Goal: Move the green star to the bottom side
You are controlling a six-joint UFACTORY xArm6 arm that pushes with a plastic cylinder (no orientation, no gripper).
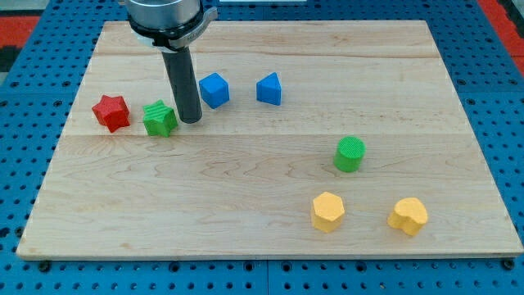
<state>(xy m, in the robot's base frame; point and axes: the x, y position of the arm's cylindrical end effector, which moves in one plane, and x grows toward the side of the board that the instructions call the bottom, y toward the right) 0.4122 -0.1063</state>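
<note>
The green star (pixel 160 119) sits on the wooden board (pixel 246 213) in its upper left part, well away from the board's bottom edge. We have our tip (pixel 190 121) just beside the star on the view's right, so close that we cannot say for sure whether the two touch or a thin gap remains. Our rod is a plain dark cylinder standing upright, with nothing on it that spreads or pinches, and it holds no block.

Just to the view's left of the green star lies the red star (pixel 111 112), near it but apart. To the view's right of our rod, a little higher on the board, stands the blue cube-like block (pixel 214 90), and further right at about the same height the blue wedge-shaped block (pixel 269 88).

The other blocks lie well apart from the star, in the board's lower right. The green cylinder (pixel 350 154) stands right of the board's middle. Below it, near the bottom edge, are the yellow hexagonal block (pixel 328 211) and, to its right, the yellow heart-shaped block (pixel 408 215).

Round the board we see a blue perforated surface (pixel 24 123).
</note>
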